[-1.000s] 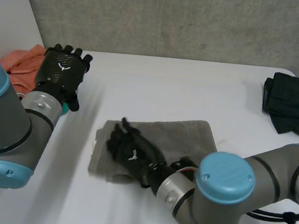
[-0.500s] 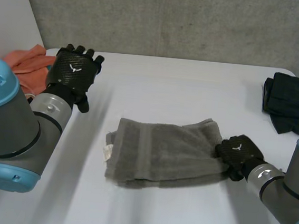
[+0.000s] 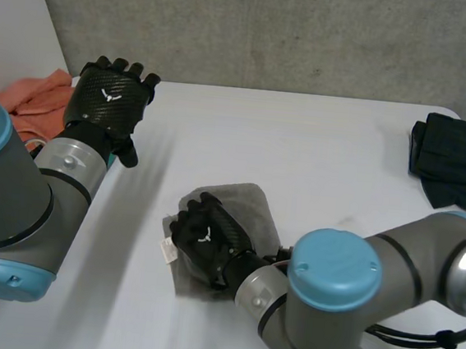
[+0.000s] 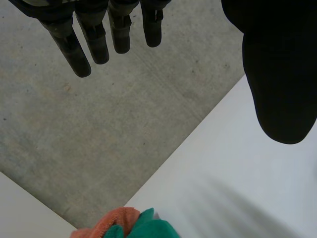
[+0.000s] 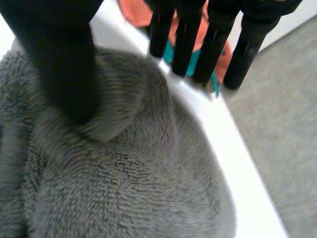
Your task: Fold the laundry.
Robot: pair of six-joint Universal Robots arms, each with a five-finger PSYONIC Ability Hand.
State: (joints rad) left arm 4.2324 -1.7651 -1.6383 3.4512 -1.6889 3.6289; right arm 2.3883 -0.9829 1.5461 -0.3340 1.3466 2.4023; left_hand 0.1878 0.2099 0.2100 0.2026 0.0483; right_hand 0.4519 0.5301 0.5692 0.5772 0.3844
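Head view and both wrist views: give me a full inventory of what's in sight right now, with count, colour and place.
table: one, white, under everything
towel: one, grey, folded, middle of the table
orange cloth: one, orange, table's far left corner
teal cloth: one, teal, against the orange cloth
dark garment: one, near-black, table's right edge
wall: one, grey concrete, behind the table
left hand: one, black, open, raised over the table's left side
right hand: one, black, open, on the towel, thumb pressing it
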